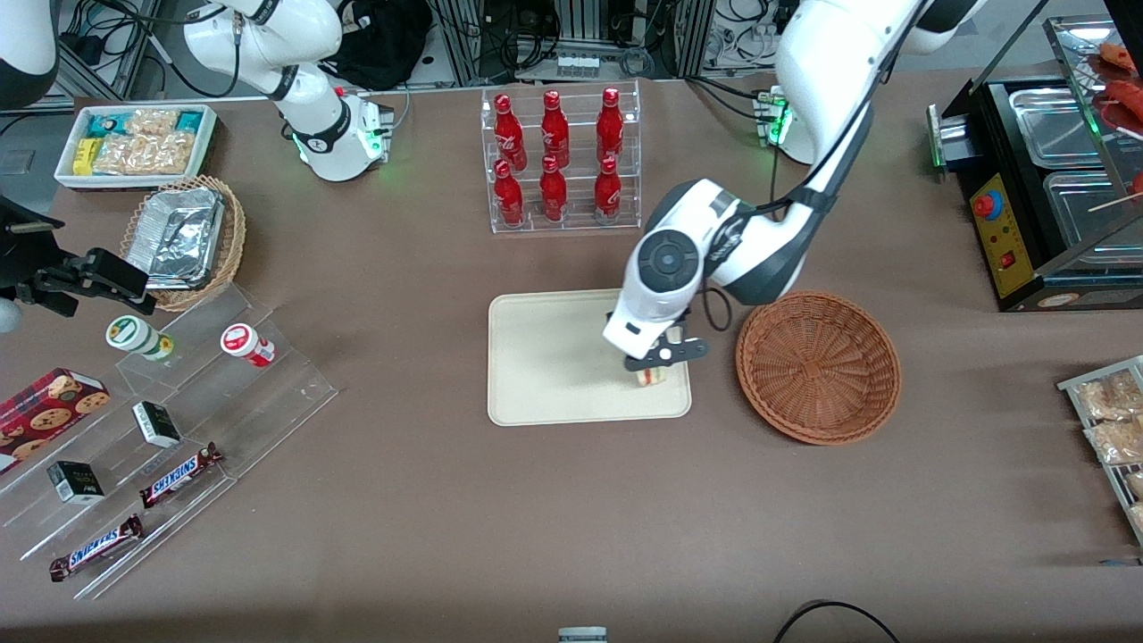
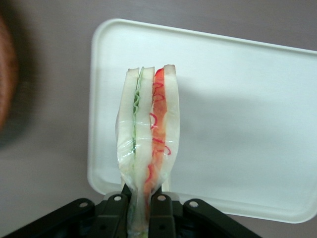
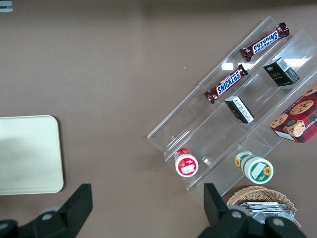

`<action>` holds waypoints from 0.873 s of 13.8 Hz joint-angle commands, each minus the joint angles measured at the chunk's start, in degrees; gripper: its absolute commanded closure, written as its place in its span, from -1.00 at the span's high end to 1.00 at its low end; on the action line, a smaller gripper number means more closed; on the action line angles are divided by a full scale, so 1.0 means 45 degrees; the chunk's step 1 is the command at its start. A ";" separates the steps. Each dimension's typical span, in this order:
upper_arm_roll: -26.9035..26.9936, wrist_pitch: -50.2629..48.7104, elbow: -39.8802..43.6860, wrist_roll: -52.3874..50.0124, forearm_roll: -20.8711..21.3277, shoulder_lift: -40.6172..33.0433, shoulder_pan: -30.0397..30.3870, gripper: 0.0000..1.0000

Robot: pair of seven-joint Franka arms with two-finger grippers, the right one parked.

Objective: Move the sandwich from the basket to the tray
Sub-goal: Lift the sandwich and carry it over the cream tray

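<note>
One sandwich (image 2: pixel 146 144) is clamped in the gripper (image 1: pixel 658 360) above one tray (image 1: pixel 545 357), beside one basket (image 1: pixel 818 366).

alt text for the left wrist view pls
The gripper is shut on the wrapped sandwich, holding it on edge above the cream tray, red and green filling showing. Brown table surrounds the tray.

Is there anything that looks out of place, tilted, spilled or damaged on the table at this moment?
Nothing stands out. The gripper is shut on the sandwich, holding it over the tray; its wrap looks intact. The basket beside the tray sits flat and holds nothing. The red bottles stand upright in their rack.
</note>
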 commanded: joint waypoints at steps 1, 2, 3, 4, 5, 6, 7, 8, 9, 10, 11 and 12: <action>0.0125 -0.0004 0.1655 -0.0722 -0.0088 0.1238 -0.0667 -0.88; 0.0125 0.0520 0.1696 -0.0820 -0.0088 0.1376 -0.0804 -0.88; 0.0125 0.1028 0.1639 -0.0821 -0.0107 0.1532 -0.0902 -0.88; 0.0125 0.1439 0.1638 -0.0840 -0.0088 0.1669 -0.0922 -0.88; 0.0105 0.1617 0.1657 -0.0860 -0.0088 0.1845 -0.1019 -0.88; 0.0124 0.1696 0.1658 -0.0840 -0.0088 0.1962 -0.1271 -0.88; 0.0125 0.1871 0.1677 -0.0821 -0.0088 0.2118 -0.1293 -0.88; 0.0125 0.2027 0.1677 -0.0821 -0.0069 0.2217 -0.1293 -0.88; 0.0125 0.2068 0.1658 -0.0821 -0.0069 0.2314 -0.1313 -0.88; 0.0125 0.2087 0.1677 -0.0801 -0.0069 0.2373 -0.1313 -0.85; 0.0125 0.2088 0.1638 -0.0821 -0.0088 0.2393 -0.1313 -0.64; 0.0125 0.2088 0.1638 -0.0821 -0.0107 0.2393 -0.1313 0.45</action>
